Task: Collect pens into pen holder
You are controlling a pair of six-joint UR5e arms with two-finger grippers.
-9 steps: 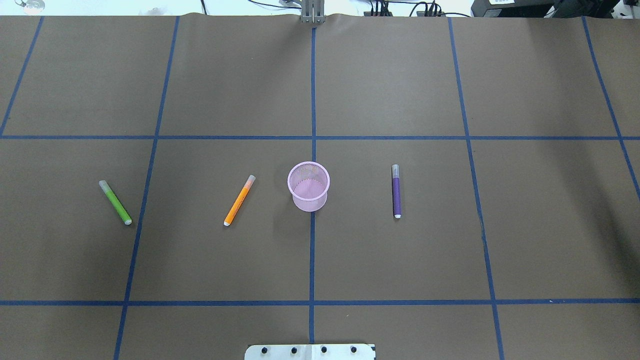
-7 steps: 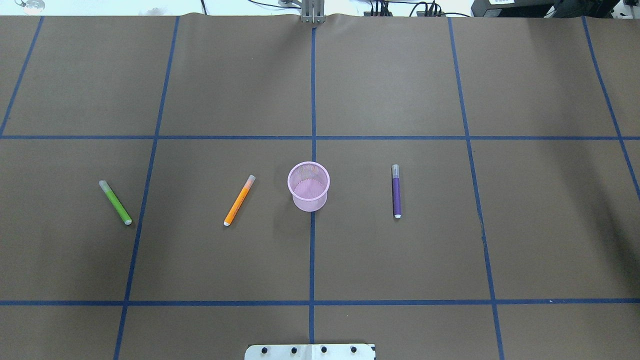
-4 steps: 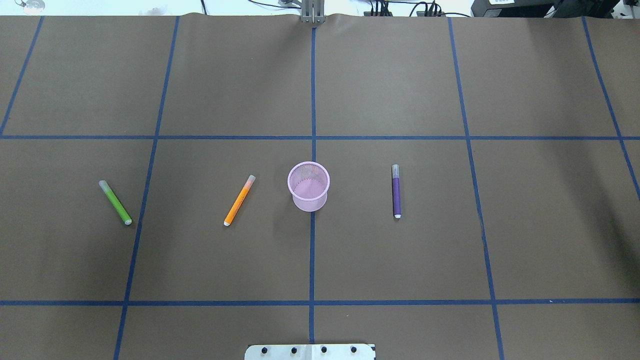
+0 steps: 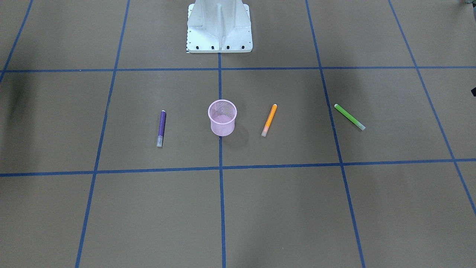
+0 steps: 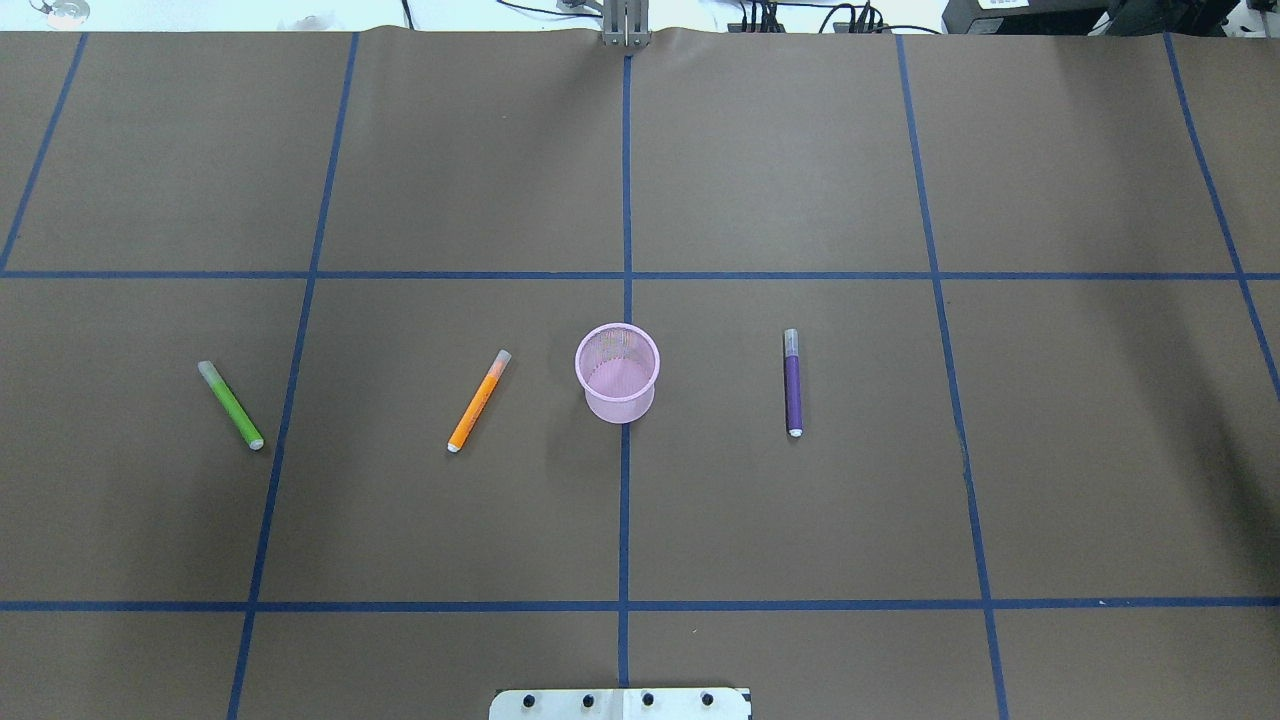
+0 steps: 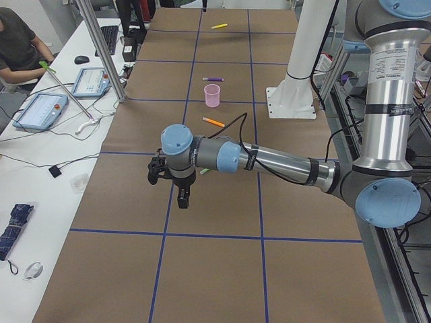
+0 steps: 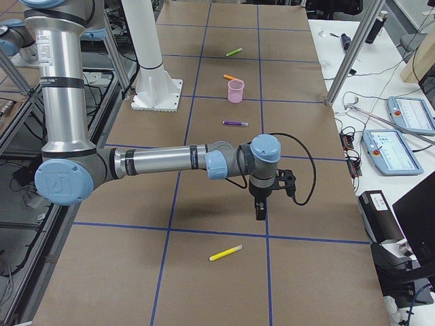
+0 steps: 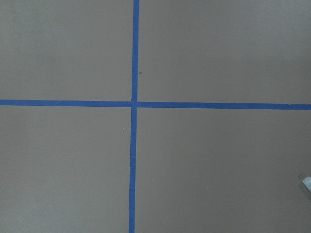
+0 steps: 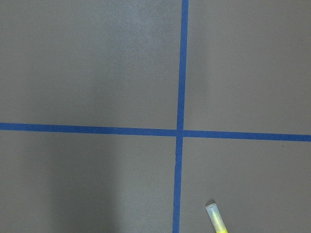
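1. Brown paper crossed by blue tape lines covers the table [image 5: 800,150]; the pink pen holder [image 5: 620,408] stands upright on the centre line.
2. The purple pen [image 5: 793,385] lies to its right, its long axis running straight away from the robot, cap at the far end.
3. The orange pen [image 5: 477,403] lies to its left, slanted, with its cap far and toward the holder. The green pen [image 5: 231,405] lies farther left, slanted the opposite way, cap far.
4. The left gripper [image 6: 182,197] and right gripper [image 7: 259,210] hang fingers-down above the paper, well apart from the holder. Their opening cannot be told, but both hold nothing. A yellow pen [image 7: 225,253] lies near the right one.

Well apart, orange pen [image 5: 478,401] and purple pen [image 5: 793,385] flank the pen holder [image 5: 620,410]
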